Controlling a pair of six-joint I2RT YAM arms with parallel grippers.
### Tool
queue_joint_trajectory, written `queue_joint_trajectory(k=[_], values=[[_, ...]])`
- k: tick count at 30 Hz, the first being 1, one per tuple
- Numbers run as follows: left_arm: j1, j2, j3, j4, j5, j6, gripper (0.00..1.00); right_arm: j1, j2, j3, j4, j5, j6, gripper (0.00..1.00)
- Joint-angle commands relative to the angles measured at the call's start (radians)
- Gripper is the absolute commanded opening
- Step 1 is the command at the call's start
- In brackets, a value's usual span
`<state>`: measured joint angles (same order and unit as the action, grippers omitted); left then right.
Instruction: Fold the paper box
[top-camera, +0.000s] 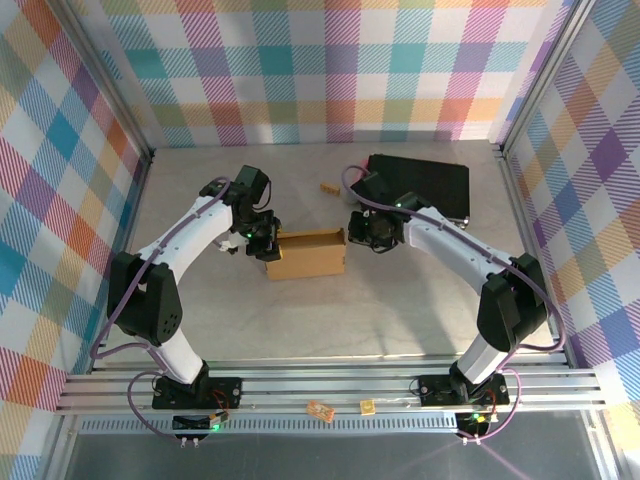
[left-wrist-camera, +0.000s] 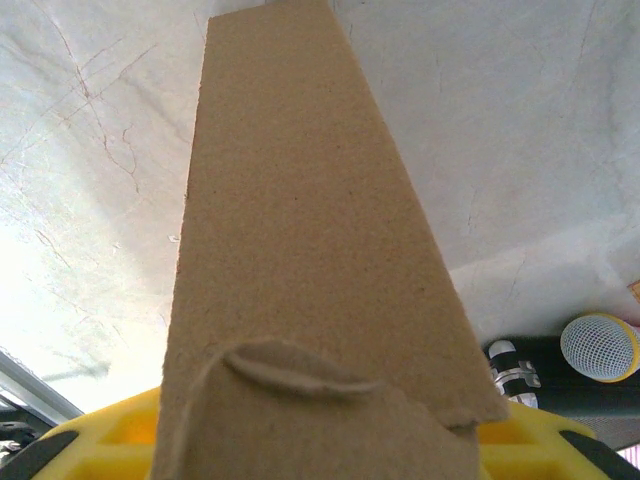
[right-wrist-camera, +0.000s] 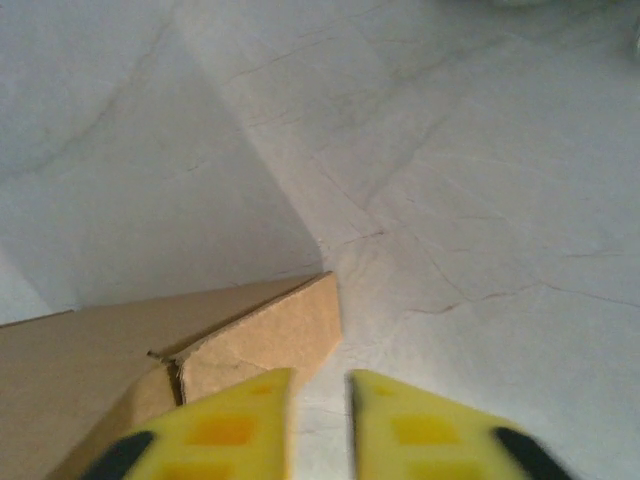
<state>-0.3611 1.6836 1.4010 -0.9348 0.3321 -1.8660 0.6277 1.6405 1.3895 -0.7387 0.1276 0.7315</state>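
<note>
The box (top-camera: 308, 255) lies near the middle of the desk (top-camera: 400, 315), a shallow oblong of plain brown cardboard, matte and finely grained. My left hand (top-camera: 264, 238) is at its left end. From that wrist a long cardboard strip runs away from me and tapers, with a thin skin of paper peeled up in a curl at the near end. The strip covers the gap between my yellow fingers (left-wrist-camera: 100, 435), and I cannot tell whether they press on it.

My right hand (right-wrist-camera: 320, 385) is at the box's right end, released. Its yellow fingers stand a little apart, with bare desk showing in the slit. A folded corner of the box, its cut edge rough, sits just beside the left finger.

The desk is white with thin grey veins. A flat black case (top-camera: 425, 185) lies behind my right arm, and the left wrist view shows a round white mesh ball (left-wrist-camera: 598, 347) on it. A small tan piece (top-camera: 328, 188) rests beyond the box. Plaid walls (top-camera: 330, 70) close in the sides.
</note>
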Motion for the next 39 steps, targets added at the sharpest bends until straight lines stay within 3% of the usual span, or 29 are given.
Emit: queue_joint_trajectory(k=[1, 5, 9, 14, 20, 24, 31, 39], values=[[0.011, -0.003, -0.016, -0.015, -0.005, 0.005, 0.42, 0.000, -0.046, 0.074, -0.147, 0.054, 0.169, 0.38], [0.013, -0.003, -0.011, -0.017, -0.007, 0.008, 0.42, -0.005, -0.082, 0.086, -0.174, -0.083, 0.417, 0.49], [0.014, 0.001, -0.010, -0.010, -0.004, 0.010, 0.42, -0.004, -0.071, 0.049, -0.143, -0.347, 0.750, 0.54], [0.014, 0.004, -0.011, -0.003, -0.001, 0.010, 0.42, 0.026, -0.099, -0.038, 0.108, -0.382, 0.989, 0.69], [0.014, 0.005, -0.010, 0.001, -0.001, 0.010, 0.41, 0.026, -0.042, -0.033, 0.135, -0.414, 1.063, 0.77], [0.014, 0.007, -0.012, 0.004, 0.002, 0.010, 0.41, 0.026, -0.051, -0.071, 0.183, -0.368, 1.056, 0.82], [0.014, 0.009, -0.011, 0.012, 0.005, 0.008, 0.41, 0.026, 0.006, -0.101, 0.289, -0.393, 1.054, 0.84], [0.014, 0.013, -0.008, 0.017, 0.009, 0.008, 0.41, 0.024, 0.027, -0.175, 0.455, -0.340, 1.063, 0.82]])
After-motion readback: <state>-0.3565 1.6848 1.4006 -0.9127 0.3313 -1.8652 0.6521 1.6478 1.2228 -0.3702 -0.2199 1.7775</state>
